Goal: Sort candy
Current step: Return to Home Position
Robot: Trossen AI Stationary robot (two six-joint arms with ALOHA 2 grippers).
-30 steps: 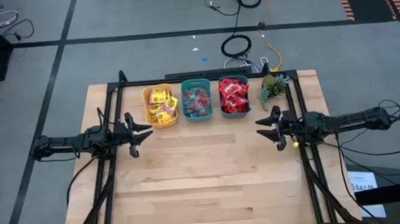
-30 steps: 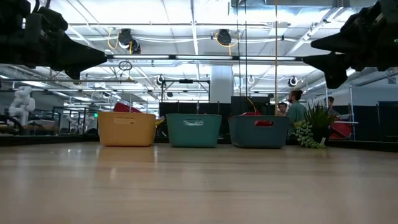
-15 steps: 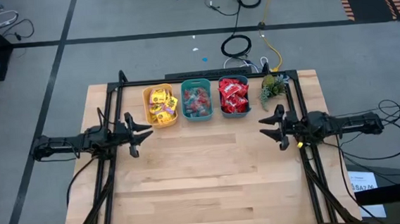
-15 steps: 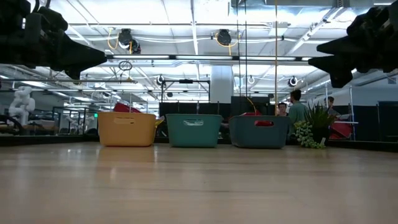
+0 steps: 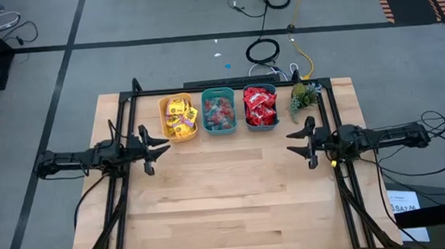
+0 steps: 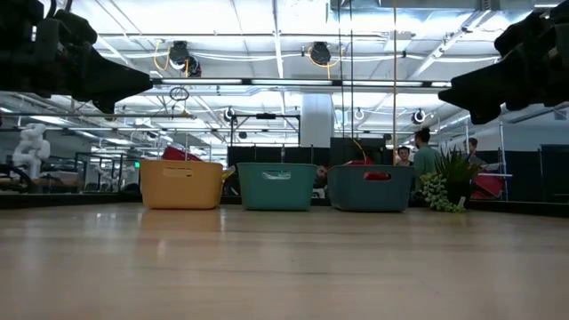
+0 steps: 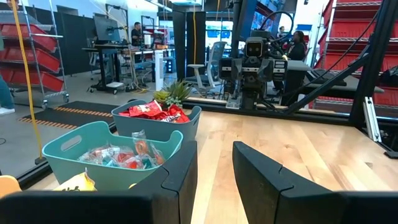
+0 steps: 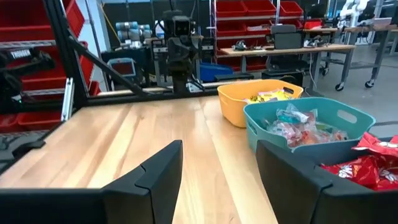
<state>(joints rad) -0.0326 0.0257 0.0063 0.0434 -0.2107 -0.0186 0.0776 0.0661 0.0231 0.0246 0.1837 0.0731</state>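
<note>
The candy lies sorted in three bins along the table's far edge. Yellow packets (image 5: 179, 116) fill the yellow bin (image 5: 165, 119), clear pink and teal pieces (image 5: 218, 113) fill the teal bin (image 5: 217, 91), and red packets (image 5: 260, 106) fill the third bin (image 5: 261, 126). My left gripper (image 5: 161, 150) hovers open above the table's left side, pointing right. My right gripper (image 5: 294, 141) hovers open above the right side, pointing left. Both hang well above the wood in the low view, the left gripper (image 6: 133, 84) and the right gripper (image 6: 453, 89). Neither holds anything.
A small green plant (image 5: 303, 95) stands at the far right corner, beside the bin of red packets. The wooden table (image 5: 227, 195) shows bare boards between and in front of the grippers. People stand in the room beyond the far edge (image 6: 422, 156).
My right gripper has drawn back slightly toward the table's right edge and stays open. The left arm, the bins and the candy have kept still.
</note>
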